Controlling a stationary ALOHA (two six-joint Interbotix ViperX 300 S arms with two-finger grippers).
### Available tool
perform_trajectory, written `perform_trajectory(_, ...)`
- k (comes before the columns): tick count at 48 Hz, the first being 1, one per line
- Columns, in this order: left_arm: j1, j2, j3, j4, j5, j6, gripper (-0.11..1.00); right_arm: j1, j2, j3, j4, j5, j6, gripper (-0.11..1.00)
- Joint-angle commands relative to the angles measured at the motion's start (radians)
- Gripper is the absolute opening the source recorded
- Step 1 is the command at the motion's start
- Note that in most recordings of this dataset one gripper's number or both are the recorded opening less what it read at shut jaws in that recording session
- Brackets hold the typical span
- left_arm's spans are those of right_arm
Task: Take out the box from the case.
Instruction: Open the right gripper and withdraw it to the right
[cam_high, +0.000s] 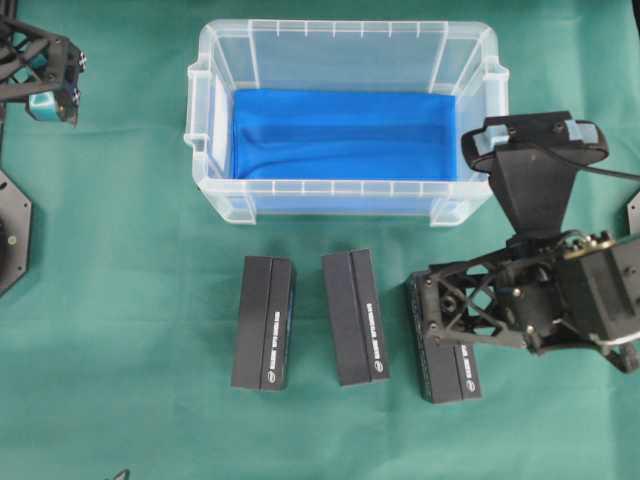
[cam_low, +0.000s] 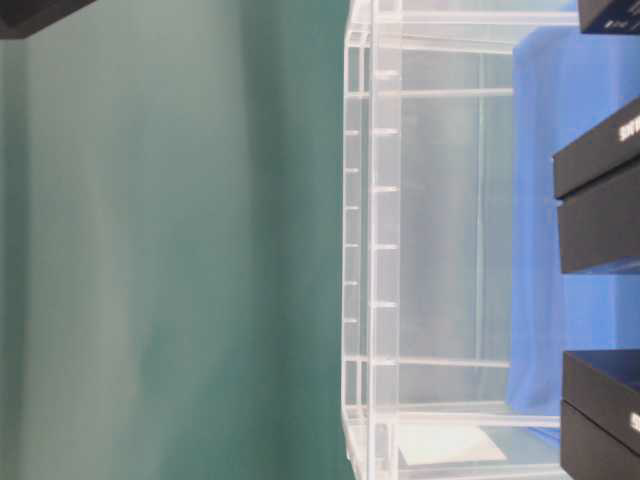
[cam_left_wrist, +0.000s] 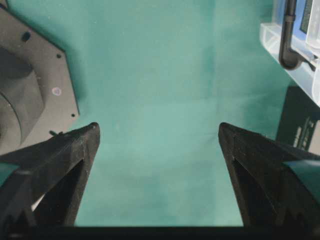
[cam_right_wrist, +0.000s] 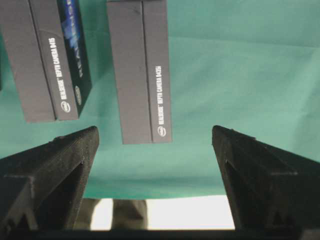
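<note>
Right end effector (cam_right_wrist: 155, 137) open (third box (cam_high: 447, 352) half hidden beneath it), left end effector (cam_left_wrist: 159, 132) open.

Green table cloth (cam_high: 120, 330): one continuous sheet, smooth but for faint creases. Left wrist view: the cloth fills the whole gap between the left gripper's fingers (cam_left_wrist: 65, 160) and runs on past both tips; a weak fold line crosses it just ahead of them. Right wrist view: the cloth spans the gap between the right gripper's fingers (cam_right_wrist: 60, 165) and ends in a straight edge behind the tips. Past that edge lies a pale strip (cam_right_wrist: 190, 212), with a darker brownish patch (cam_right_wrist: 122, 214) beside one finger
</note>
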Motion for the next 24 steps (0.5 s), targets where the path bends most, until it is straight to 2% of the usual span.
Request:
perform_trajectory(1,-0.002,-0.006,-0.012,0.005,-0.002,0.000,0.95,0.009,-0.044,0.006,0.002,-0.002,0.002,0.88)
perform_trajectory(10,-0.002,-0.006,-0.012,0.005,-0.002,0.000,0.95,0.035,-0.120,0.091,0.021,-0.008,0.029,0.88)
perform_trajectory(24,-0.008,-0.009,-0.012,0.005,0.000,-0.006,0.95,0.095,-0.264,0.229,0.029,-0.003,0.126,0.88)
